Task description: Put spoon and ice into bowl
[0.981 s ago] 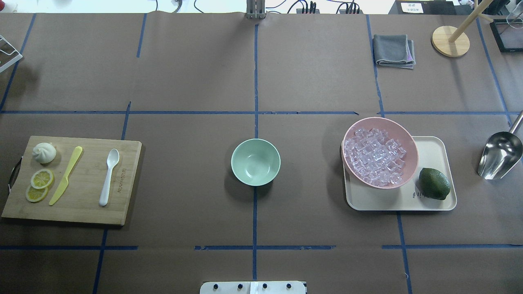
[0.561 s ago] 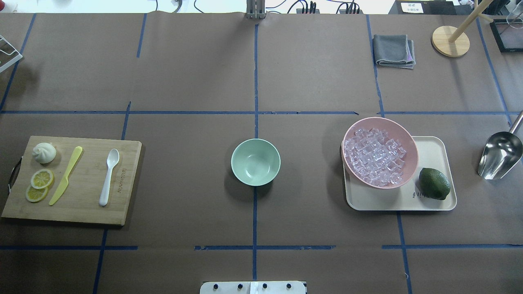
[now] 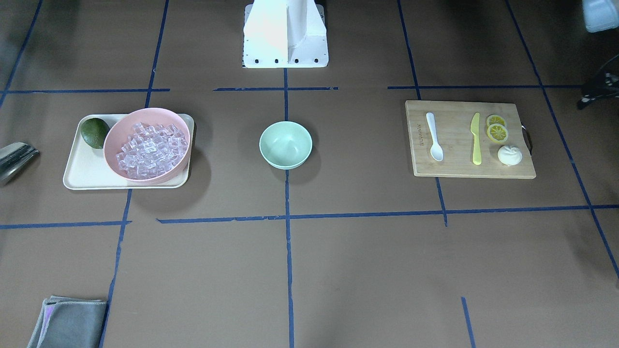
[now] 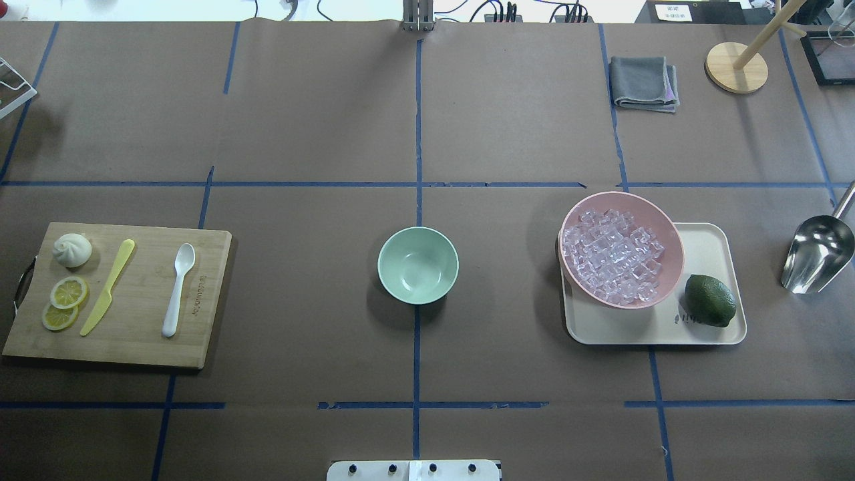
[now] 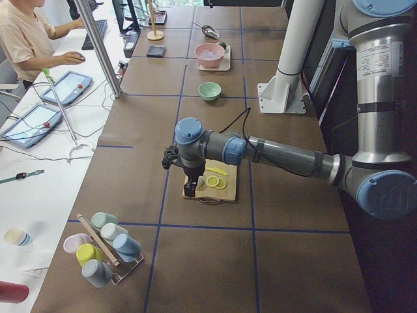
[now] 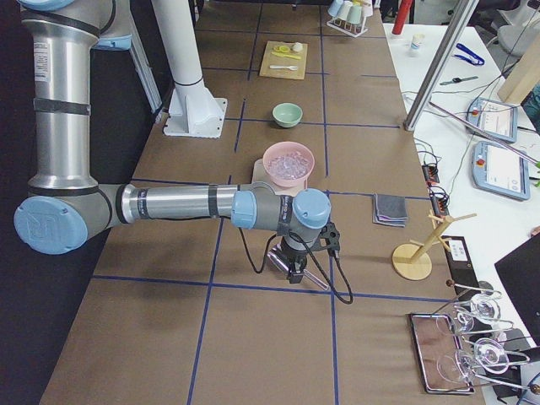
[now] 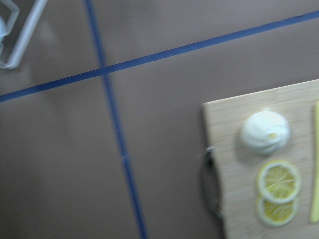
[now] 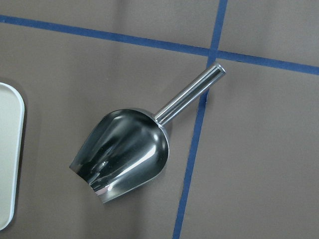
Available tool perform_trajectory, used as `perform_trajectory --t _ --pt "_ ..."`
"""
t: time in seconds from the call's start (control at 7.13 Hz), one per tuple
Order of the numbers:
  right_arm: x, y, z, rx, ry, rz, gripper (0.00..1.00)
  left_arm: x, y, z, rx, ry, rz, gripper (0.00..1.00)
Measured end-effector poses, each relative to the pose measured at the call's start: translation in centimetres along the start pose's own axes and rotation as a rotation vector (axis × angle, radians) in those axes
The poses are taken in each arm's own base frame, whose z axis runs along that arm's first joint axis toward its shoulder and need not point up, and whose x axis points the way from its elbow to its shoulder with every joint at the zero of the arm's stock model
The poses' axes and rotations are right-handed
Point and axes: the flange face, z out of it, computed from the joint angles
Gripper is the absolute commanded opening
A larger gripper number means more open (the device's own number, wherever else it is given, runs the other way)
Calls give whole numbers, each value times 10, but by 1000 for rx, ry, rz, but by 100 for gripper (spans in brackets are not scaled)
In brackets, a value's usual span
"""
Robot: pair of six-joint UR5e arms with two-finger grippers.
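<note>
The white spoon lies on the wooden cutting board at the left, on the right in the front view. The empty mint-green bowl stands mid-table. Ice cubes fill the pink bowl on the right. My left gripper shows in the exterior left view, above the board's outer end; I cannot tell if it is open. My right gripper shows only in the exterior right view, above the metal scoop; I cannot tell its state.
A yellow knife, lemon slices and a bun share the board. The pink bowl and an avocado sit on a beige tray. A grey cloth and a wooden stand are at the far right.
</note>
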Motion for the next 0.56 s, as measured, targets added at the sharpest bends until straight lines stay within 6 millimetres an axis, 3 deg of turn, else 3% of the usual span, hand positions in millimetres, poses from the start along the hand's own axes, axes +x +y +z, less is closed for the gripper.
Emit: perform_trajectory --t 0.28,0.42,0.56 --pt "-8 -2 -4 9 -3 -14 100 112 -37 36 20 69 -104 97" --pt "-10 -3 -5 11 -3 -17 100 172 -47 63 9 64 -131 96" --pt "-10 -3 -5 11 -3 -19 100 220 -46 92 -7 49 -133 94"
